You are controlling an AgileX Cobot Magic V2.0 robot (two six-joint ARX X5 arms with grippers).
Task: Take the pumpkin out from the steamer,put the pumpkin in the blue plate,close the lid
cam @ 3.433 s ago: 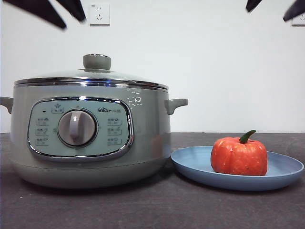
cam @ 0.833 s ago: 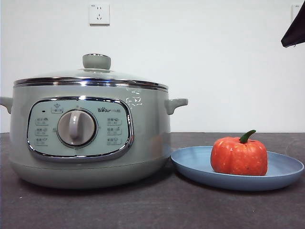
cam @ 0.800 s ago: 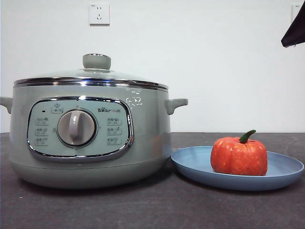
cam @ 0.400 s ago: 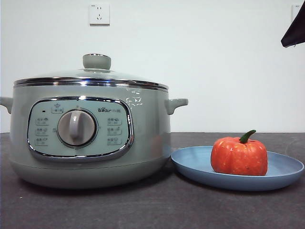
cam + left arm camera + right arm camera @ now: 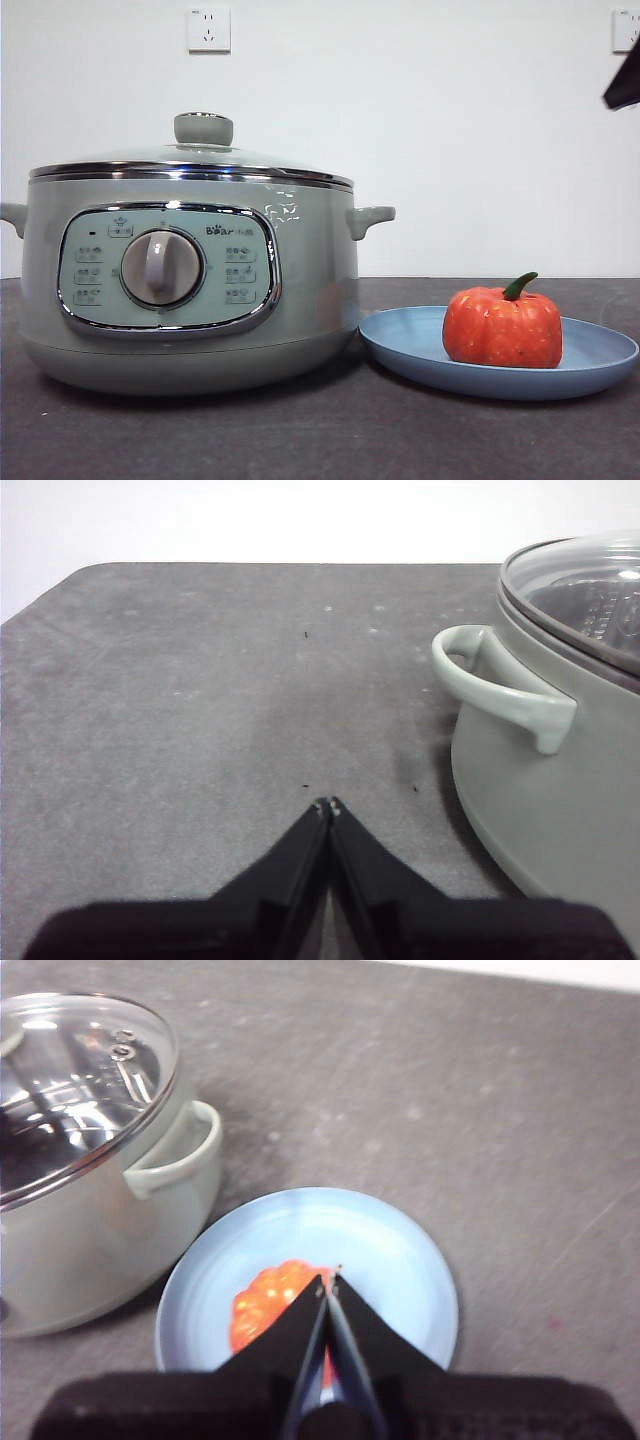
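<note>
The orange-red pumpkin (image 5: 502, 327) with its green stem sits in the blue plate (image 5: 400, 345), to the right of the sage-green steamer (image 5: 190, 290). The glass lid (image 5: 200, 155) rests shut on the steamer's chrome rim. In the right wrist view my right gripper (image 5: 329, 1280) hangs high above the pumpkin (image 5: 265, 1300) and plate (image 5: 400, 1260), jaws shut and empty; a black tip of an arm (image 5: 624, 85) shows at the front view's upper right edge. My left gripper (image 5: 327, 806) is shut and empty over bare table beside the steamer's side handle (image 5: 500, 685).
The dark grey table (image 5: 320, 440) stretches in front of the steamer and plate. A white wall with a socket (image 5: 208, 28) stands behind. The table's rounded far corner (image 5: 85, 575) shows in the left wrist view.
The black arm tip at the upper right edge still shows, a little less than before. The steamer, lid, pumpkin and plate have not moved.
</note>
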